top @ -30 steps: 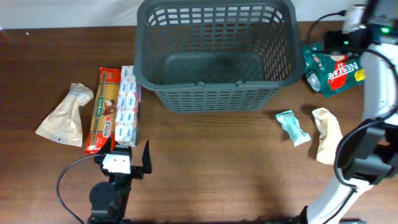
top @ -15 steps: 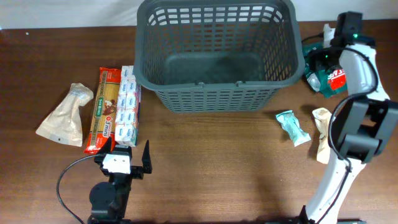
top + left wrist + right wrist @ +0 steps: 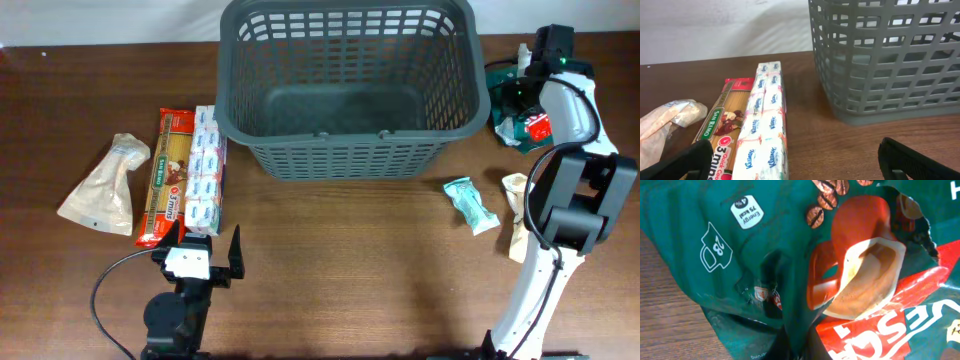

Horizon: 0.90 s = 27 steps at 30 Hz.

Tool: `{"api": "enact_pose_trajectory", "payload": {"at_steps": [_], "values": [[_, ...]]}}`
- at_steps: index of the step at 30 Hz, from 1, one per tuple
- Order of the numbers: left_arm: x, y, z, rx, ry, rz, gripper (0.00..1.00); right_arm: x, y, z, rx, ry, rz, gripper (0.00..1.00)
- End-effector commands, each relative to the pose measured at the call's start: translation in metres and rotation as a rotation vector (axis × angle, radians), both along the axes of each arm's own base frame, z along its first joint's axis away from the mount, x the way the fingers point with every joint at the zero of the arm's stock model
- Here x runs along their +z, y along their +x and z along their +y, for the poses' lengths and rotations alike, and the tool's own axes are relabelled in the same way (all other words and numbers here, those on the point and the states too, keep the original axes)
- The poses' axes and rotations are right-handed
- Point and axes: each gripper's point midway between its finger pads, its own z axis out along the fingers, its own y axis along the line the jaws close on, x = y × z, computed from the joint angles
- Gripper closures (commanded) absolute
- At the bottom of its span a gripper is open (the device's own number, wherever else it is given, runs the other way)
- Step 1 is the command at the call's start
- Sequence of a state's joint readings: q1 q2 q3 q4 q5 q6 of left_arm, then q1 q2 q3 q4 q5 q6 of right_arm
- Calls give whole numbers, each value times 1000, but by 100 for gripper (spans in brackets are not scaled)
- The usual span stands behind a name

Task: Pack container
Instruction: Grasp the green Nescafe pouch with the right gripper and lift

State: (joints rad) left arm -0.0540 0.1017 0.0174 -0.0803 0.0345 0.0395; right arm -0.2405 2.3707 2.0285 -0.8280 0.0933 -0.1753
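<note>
The container (image 3: pixel 350 155), a big dark grey slotted basket, stands empty at the back middle of the table; its wall (image 3: pixel 880 60) fills the upper right of the left wrist view. My right gripper (image 3: pixel 528 85) is down at the basket's right side, shut on a fold of the green and red Nescafe coffee packet (image 3: pixel 518 108). That packet (image 3: pixel 765 255) fills the right wrist view, its film pinched at my right gripper (image 3: pixel 797 347). Near the front left, my left gripper (image 3: pixel 210 245) is open and holds nothing, its dark fingertips (image 3: pixel 915 160) at the frame's lower corners.
Left of the basket lie a Kleenex tissue pack (image 3: pixel 205 170), a red San Remo pasta packet (image 3: pixel 168 180) and a beige pouch (image 3: pixel 105 185). At the right lie a small teal packet (image 3: pixel 470 205) and a beige packet (image 3: pixel 520 190), half behind the right arm.
My right gripper swung left and down onto the green coffee packet and closed on it, bunching the packet. The left arm has not moved.
</note>
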Motion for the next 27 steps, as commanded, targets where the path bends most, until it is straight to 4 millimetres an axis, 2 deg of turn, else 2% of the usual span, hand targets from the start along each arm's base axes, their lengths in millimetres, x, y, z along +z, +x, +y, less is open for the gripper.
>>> {"api": "enact_pose_trajectory", "payload": {"at_steps": [1,2,7,8,12,16,19,24,27], "values": [[-2,0,0,0,-10,1,1,-9,-3,7,-12,55,22,96],[-2,0,0,0,-10,1,1,12,1,3,-17,46,-12,96],[-2,0,0,0,-10,1,1,80,10,-10,-31,18,-120,96],[-2,0,0,0,-10,1,1,110,12,-15,-39,3,-166,96],[-2,0,0,0,-10,1,1,151,13,-19,-43,-14,-226,96],[-2,0,0,0,-10,1,1,175,13,-17,-40,-22,-260,96],[-2,0,0,0,-10,1,1,184,12,-17,-39,-25,-273,96],[-2,0,0,0,-10,1,1,186,10,-16,-39,-24,-269,96],[-2,0,0,0,-10,1,1,178,7,-14,-37,-15,-241,96]]}}
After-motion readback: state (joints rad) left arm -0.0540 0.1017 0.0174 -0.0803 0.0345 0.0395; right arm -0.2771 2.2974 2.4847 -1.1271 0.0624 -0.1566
